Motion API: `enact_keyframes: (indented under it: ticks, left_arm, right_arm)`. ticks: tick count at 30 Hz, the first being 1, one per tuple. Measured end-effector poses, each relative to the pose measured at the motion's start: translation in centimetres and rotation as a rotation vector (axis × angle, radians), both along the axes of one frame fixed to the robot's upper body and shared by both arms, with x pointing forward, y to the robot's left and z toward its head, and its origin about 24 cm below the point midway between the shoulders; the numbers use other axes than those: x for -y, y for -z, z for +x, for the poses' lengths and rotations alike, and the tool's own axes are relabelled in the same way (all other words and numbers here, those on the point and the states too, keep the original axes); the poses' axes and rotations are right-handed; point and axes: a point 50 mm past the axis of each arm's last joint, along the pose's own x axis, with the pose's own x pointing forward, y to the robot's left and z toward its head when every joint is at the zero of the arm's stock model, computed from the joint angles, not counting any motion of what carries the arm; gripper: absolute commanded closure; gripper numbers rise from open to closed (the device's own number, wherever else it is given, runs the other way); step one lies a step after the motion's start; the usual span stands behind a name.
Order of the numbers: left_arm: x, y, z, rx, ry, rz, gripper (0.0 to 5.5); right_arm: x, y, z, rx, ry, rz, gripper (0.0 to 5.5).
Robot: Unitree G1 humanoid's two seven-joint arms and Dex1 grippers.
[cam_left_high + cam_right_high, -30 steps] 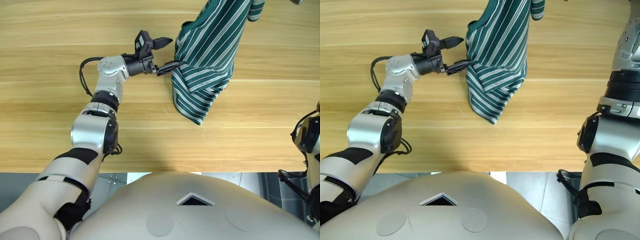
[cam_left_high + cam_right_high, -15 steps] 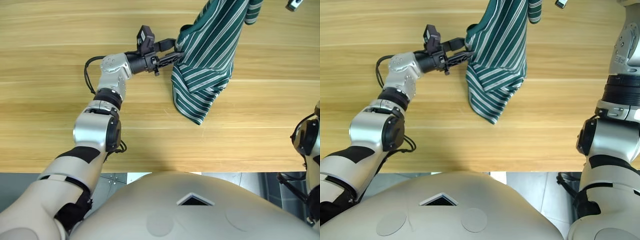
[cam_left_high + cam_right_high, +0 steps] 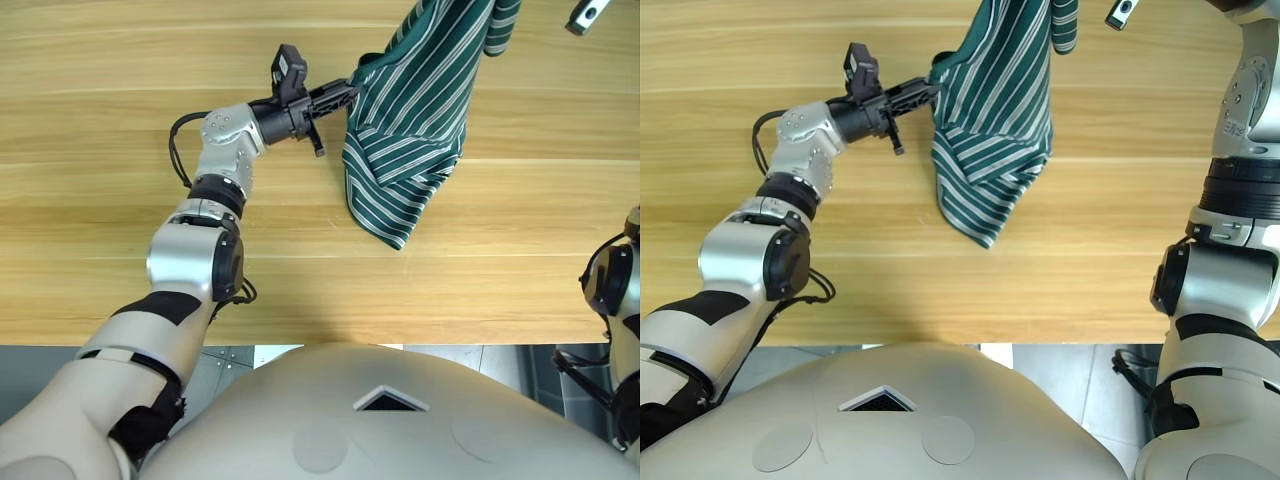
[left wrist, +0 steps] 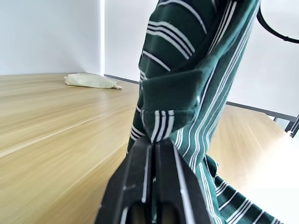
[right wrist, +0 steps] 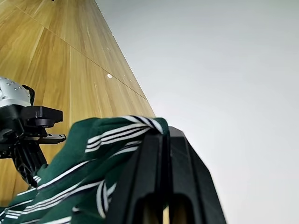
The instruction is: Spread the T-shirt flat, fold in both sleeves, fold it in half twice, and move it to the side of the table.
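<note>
Closed since a second ago, the left gripper (image 3: 338, 95) now pinches a side fold of the T-shirt (image 3: 415, 120), the right gripper (image 5: 162, 136) clamps its top, and it hangs bunched with its hem touching the table (image 3: 120, 60), so spreading is barely begun and every fold remains

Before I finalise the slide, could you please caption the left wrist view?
The left gripper pinches an edge of the hanging green striped T-shirt above the wooden table; a pale bundle lies behind.
</note>
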Motion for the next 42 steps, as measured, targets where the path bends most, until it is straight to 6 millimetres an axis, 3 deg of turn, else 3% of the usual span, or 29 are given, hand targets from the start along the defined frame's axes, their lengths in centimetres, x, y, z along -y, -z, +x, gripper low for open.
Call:
enact_keyframes:
  ticks: [5, 7, 9, 11, 15, 16, 17, 19, 23, 26, 28, 35, 37, 42]
  left_arm:
    - [-0.7, -1.4, 0.2, 0.115, 0.022, 0.011, 5.46]
    - [-2.6, -3.5, 0.9, 0.243, 0.008, 0.044, 5.46]
    - [-6.4, -8.1, 2.4, 0.416, -0.101, 0.102, 5.46]
    - [-10.1, -15.5, 3.7, 0.623, -0.265, 0.134, 5.46]
    - [-12.9, -27.8, 2.9, 0.989, -0.523, 0.156, 5.46]
    - [-13.3, -29.6, 1.9, 1.101, -0.531, 0.201, 5.46]
    - [-13.4, -29.5, 1.1, 1.168, -0.479, 0.269, 5.46]
    - [-14.2, -25.9, 0.0, 1.165, -0.331, 0.398, 5.46]
    - [-14.8, -15.5, -4.3, 0.983, 0.024, 0.552, 5.46]
    - [-14.2, -12.4, -8.4, 0.920, 0.201, 0.487, 5.46]
    - [-13.2, -13.0, -10.7, 0.932, 0.324, 0.381, 5.46]
    - [-12.5, -13.8, -10.8, 0.944, 0.349, 0.369, 5.46]
    - [-12.2, -14.5, -11.8, 0.975, 0.380, 0.321, 5.46]
    - [-13.6, -19.8, -16.3, 1.099, 0.426, -0.048, 5.46]
  right_arm:
    - [0.2, 0.2, 0.1, -0.006, 0.021, 0.002, 5.50]
    - [0.9, 0.0, 0.4, 0.001, 0.070, 0.031, 5.50]
    - [2.0, -1.1, 1.0, 0.048, 0.163, 0.074, 5.50]
    - [2.7, -2.8, 1.6, 0.128, 0.249, 0.088, 5.50]
    - [3.8, -5.1, 2.5, 0.250, 0.363, 0.117, 5.50]
    - [4.0, -5.5, 2.3, 0.277, 0.363, 0.122, 5.50]
    - [4.1, -5.3, 1.8, 0.286, 0.337, 0.106, 5.50]
    - [4.2, -3.6, 0.7, 0.250, 0.266, 0.054, 5.50]
    - [4.7, 2.3, -1.6, 0.045, 0.148, -0.080, 5.50]
    - [4.5, 5.1, -3.7, -0.063, 0.061, -0.119, 5.50]
    - [3.7, 5.1, -4.8, -0.078, -0.013, -0.132, 5.50]
    - [2.7, 5.5, -5.9, -0.122, -0.102, -0.172, 5.50]
    - [2.7, 5.5, -8.2, -0.147, -0.227, -0.153, 5.50]
    - [4.9, 2.0, -13.3, -0.048, -0.450, 0.032, 5.50]
